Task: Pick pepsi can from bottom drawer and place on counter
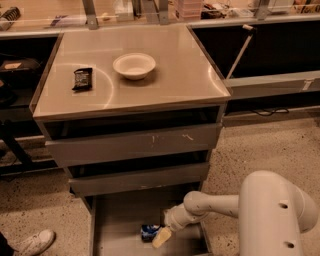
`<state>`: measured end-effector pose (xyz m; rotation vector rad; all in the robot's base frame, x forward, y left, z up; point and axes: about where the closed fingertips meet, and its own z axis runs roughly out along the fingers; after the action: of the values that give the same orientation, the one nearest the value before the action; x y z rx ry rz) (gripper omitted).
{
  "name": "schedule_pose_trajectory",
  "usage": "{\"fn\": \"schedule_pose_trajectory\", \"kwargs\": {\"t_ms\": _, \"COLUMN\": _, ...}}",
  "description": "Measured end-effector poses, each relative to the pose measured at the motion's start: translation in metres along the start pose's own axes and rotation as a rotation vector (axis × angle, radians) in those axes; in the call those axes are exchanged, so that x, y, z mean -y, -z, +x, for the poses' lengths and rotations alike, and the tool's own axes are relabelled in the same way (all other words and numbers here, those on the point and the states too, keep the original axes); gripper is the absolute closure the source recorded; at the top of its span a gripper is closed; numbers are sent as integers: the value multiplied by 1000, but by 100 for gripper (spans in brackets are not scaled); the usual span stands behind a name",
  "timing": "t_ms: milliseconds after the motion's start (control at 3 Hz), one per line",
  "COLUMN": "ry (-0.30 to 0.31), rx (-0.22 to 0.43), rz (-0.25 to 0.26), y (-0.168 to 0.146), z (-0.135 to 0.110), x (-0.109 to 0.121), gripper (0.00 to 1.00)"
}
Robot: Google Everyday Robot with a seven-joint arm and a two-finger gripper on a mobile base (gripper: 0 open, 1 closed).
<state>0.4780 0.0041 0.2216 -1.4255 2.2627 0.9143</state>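
The pepsi can (148, 232), small and blue, lies on its side on the floor of the open bottom drawer (120, 220), toward its front, about midway across. My gripper (160, 237) reaches down into the drawer from the right and sits right against the can's right end. The white arm (215, 206) comes in from the lower right. The counter (165, 75) is the glossy beige top above the drawers.
A white bowl (134, 65) and a dark snack packet (82, 79) sit on the counter. Two grey drawers with scuffed fronts (135, 145) overhang the bottom drawer. A tan ledge with metal posts (125, 12) runs behind. A white shoe (36, 242) is at lower left.
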Motion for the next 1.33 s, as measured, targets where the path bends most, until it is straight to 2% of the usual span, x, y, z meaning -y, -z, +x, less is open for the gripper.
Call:
{"fn": "schedule_pose_trajectory", "kwargs": {"t_ms": 333, "ry": -58, "rx": -2, "rz": 6, "y": -14, "z": 9, "x": 8, "gripper": 0}}
{"fn": "schedule_pose_trajectory", "kwargs": {"t_ms": 667, "ry": -50, "rx": -3, "rz": -9, "y": -18, "z": 10, "x": 5, "gripper": 0}}
{"fn": "schedule_pose_trajectory", "kwargs": {"t_ms": 1000, "ry": -16, "rx": 37, "rz": -55, "y": -33, "z": 8, "x": 2, "gripper": 0}}
{"fn": "schedule_pose_trajectory", "kwargs": {"t_ms": 1333, "ry": 42, "rx": 87, "rz": -73, "y": -48, "z": 1, "x": 17, "gripper": 0}}
